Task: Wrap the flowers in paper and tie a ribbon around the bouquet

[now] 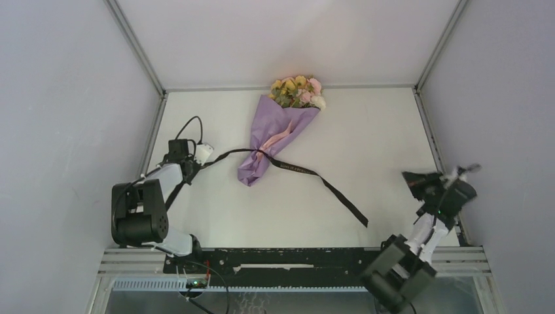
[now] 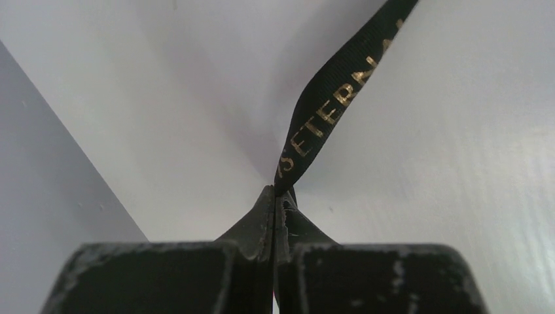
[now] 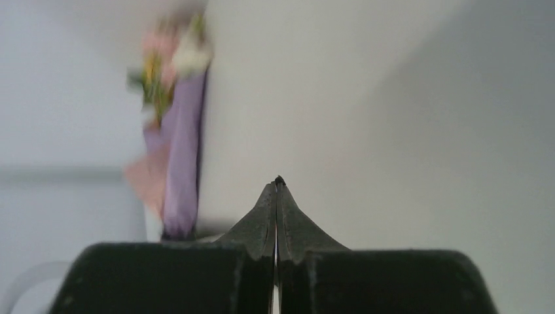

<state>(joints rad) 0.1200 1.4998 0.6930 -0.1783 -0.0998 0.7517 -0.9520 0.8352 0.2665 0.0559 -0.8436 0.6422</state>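
Ribbon (image 1: pixel 298 170) crosses the bouquet (image 1: pixel 281 127), one end pinched by left gripper (image 2: pixel 273 197) — right gripper (image 3: pixel 277 186) clenched, empty.

matt lilac paper (image 1: pixel 271 134), woven black ribbon (image 2: pixel 340 98)

The left arm (image 1: pixel 139 212) is built of chunky matte-black cylindrical joint housings joined by pale silver-white links, and the right arm (image 1: pixel 422 234) matches it. A thin black cable (image 1: pixel 195 118) arcs off the left wrist. The jaws are black wedges narrowing to fine tips, their blocky bases flecked with pale scuffs.
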